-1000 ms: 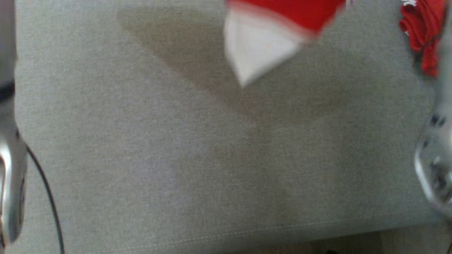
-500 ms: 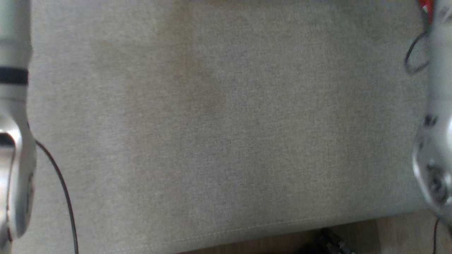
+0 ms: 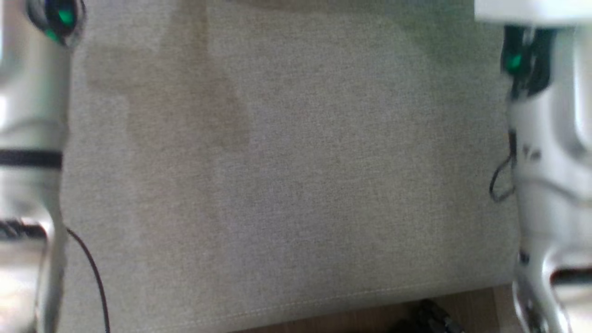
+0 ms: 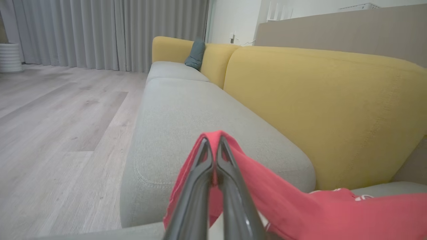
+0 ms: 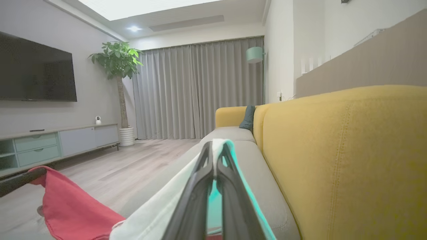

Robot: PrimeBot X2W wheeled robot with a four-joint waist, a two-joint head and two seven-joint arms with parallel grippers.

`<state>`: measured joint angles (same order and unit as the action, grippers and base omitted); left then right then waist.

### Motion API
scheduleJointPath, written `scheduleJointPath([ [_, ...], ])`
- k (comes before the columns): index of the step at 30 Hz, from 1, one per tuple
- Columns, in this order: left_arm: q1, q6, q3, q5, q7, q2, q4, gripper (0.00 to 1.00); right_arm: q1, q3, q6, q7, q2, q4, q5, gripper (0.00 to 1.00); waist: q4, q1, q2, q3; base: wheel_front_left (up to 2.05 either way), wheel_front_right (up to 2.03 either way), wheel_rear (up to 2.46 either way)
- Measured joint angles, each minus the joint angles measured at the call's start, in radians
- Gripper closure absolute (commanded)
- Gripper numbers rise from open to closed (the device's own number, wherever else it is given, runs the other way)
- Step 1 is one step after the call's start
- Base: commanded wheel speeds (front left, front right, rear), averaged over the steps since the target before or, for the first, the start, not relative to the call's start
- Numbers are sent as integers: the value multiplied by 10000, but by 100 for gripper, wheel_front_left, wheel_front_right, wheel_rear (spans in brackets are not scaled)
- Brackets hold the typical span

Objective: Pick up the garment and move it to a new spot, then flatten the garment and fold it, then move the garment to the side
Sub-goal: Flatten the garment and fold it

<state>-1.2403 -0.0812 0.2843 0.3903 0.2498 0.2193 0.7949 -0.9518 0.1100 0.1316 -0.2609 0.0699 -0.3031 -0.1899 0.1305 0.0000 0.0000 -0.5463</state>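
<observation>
**Garment (image 4: 293,206) pinched at two ends beside the sofa (image 4: 186,110)**

Closest in the left wrist view, the left gripper (image 4: 213,141) has its two dark fingers pressed tight together on a fold of the red cloth, which drapes away to the lower right. The right wrist view adds what that one lacks. The right gripper (image 5: 215,146) is clamped too, but on a white part of the same garment, tinted turquoise by the gripper's green light. From there the cloth runs down to the left into the red part, whose far corner meets a dark finger (image 5: 16,181) at the picture's edge. The garment is thus strung between the two grippers, alongside the backrest. Whether its lower edge touches the seat cannot be told.

The blurred head view looks down on the grey seat cushion (image 3: 296,175). The pale left forearm (image 3: 27,115) and right forearm (image 3: 550,152) run along its sides, and a thin black cable (image 3: 95,273) lies by the left one. A strip of wood floor (image 3: 351,319) lies below the stitched front edge.

Farther off, the yellow backrest (image 4: 317,106) runs to a teal pillow (image 4: 196,53), with grey curtains (image 4: 100,33) behind. The right wrist view alone takes in a wall television (image 5: 33,66), a low console (image 5: 50,143), a potted tree (image 5: 116,63) and a floor lamp (image 5: 255,55).
</observation>
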Motion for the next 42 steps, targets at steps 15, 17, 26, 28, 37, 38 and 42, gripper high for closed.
scheduleJointPath([
  [15,7424,217,288,982,-75,48,-4719,100,7263,-934,0,249,-63,3649,-909,100,-540,-1,1,2121,0,0,0],
  [17,8485,485,297,1003,-173,121,-5434,100,8326,-1053,0,462,-151,4111,-905,100,-580,-1,1,2435,0,0,0],
  [26,12101,1455,602,1356,-798,242,-7852,100,11224,-1361,0,1300,-255,5707,-1360,100,-502,-1,1,3398,0,0,0],
  [28,12509,1582,617,1505,-859,226,-8032,100,11610,-1377,0,1383,-259,5707,-1507,100,-446,-1,1,3469,0,0,0],
  [37,12904,1689,594,2115,-1175,77,-7802,100,11815,-1281,0,1448,-274,4523,-1710,100,-399,-1,1,3348,0,0,0],
  [38,12864,1676,575,2180,-1175,29,-7689,100,11671,-1239,0,1427,-274,4305,-1710,100,-411,-1,1,3313,0,0,0],
  [42,12225,1592,360,2673,-1177,-268,-7196,100,10614,-1064,0,1237,-274,3526,-1680,100,-483,-1,1,3126,0,0,0],
])
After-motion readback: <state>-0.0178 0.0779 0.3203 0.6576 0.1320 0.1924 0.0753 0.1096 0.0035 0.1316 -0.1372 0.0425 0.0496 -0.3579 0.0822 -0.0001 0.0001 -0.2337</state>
